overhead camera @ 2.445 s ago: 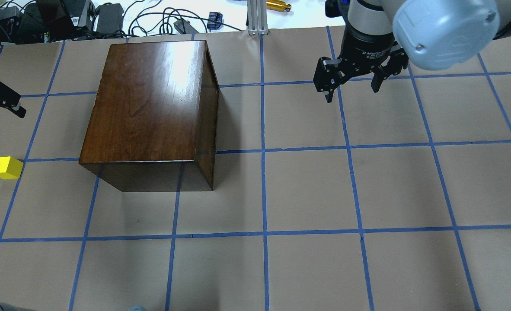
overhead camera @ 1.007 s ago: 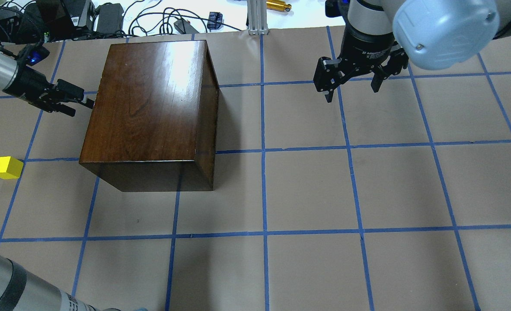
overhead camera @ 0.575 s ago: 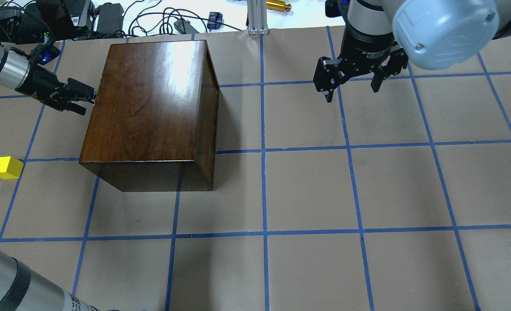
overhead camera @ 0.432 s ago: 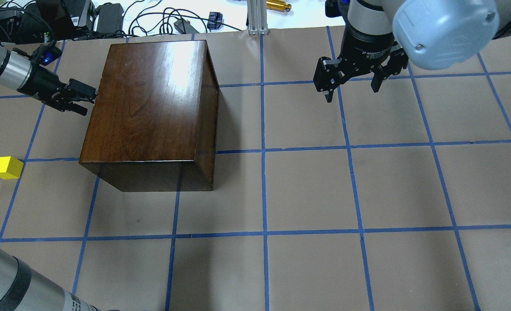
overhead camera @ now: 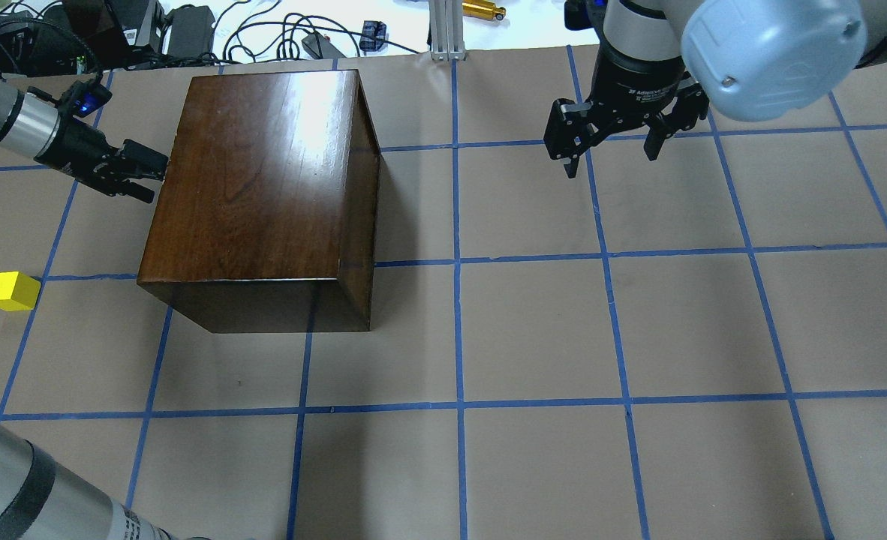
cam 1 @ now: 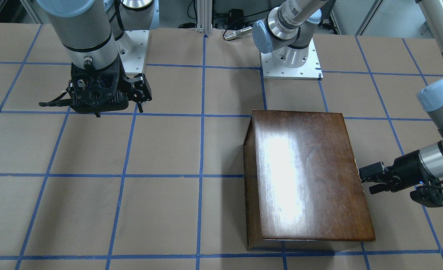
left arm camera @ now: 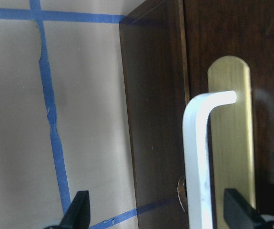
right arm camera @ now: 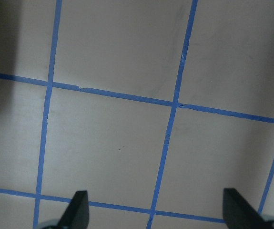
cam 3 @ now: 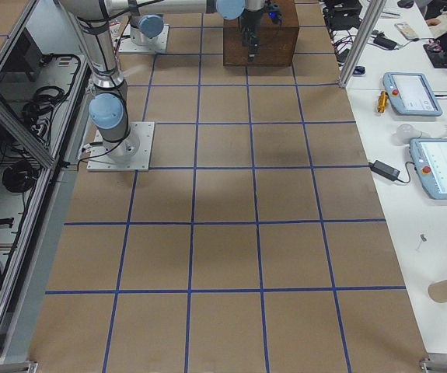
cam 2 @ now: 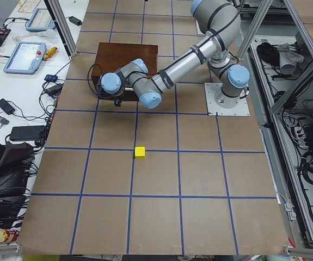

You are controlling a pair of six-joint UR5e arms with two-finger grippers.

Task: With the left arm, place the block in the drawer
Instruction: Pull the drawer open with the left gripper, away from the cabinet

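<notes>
The yellow block (overhead camera: 10, 291) lies on the table near the left edge, well apart from the dark wooden box (overhead camera: 263, 180); it also shows in the exterior left view (cam 2: 140, 152). The drawer is shut. Its dark front (left arm camera: 156, 119) with a white handle (left arm camera: 198, 157) on a brass plate takes up the right part of the left wrist view. My left gripper (overhead camera: 142, 166) is open and empty, its tips at the box's left face, one finger (left arm camera: 79, 212) on each side of the handle. My right gripper (overhead camera: 612, 150) is open and empty above the far right of the table.
Blue tape lines grid the brown table (overhead camera: 533, 337). Cables and devices (overhead camera: 188, 30) lie beyond the far edge behind the box. The right arm's blue-capped elbow (overhead camera: 774, 52) hangs over the far right corner.
My left arm has come in from the left edge and brought its open gripper up to the box's left face. The block, the box and the right arm have not moved.
</notes>
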